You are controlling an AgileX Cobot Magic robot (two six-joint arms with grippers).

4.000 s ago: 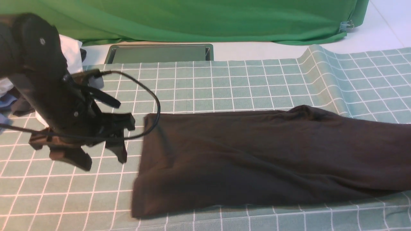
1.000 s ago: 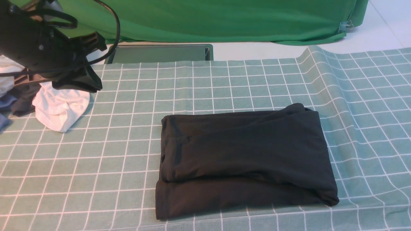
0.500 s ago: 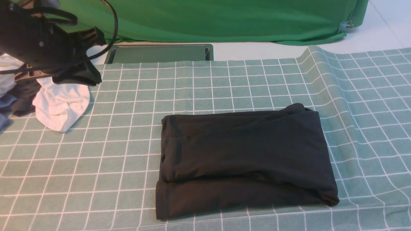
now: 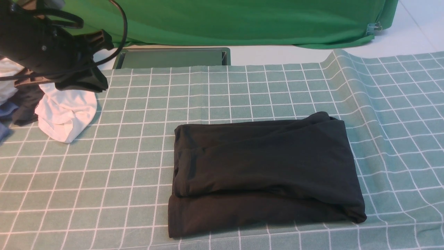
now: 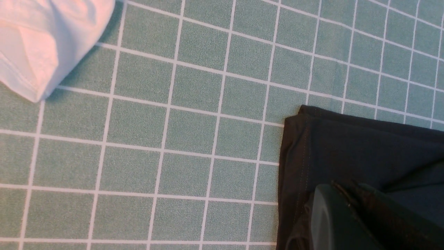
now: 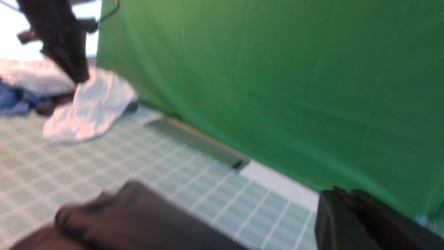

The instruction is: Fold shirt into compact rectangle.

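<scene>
shirt (image 4: 263, 173): folded rectangle on checked cloth (image 4: 104, 166), well apart from both jaws | left gripper (image 4: 81, 81): closed, empty, above white garment (image 4: 66, 113) | right gripper (image 6: 347, 211): closed, empty, raised beside shirt

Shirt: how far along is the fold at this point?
Done: the shirt lies on the checked cloth as a layered rectangle, edges roughly stacked. In hand: nothing; the left gripper is shut and empty, up beside the white garment, and the right gripper is shut, clear of the shirt. Left: at most tidying the uneven near edge.
</scene>
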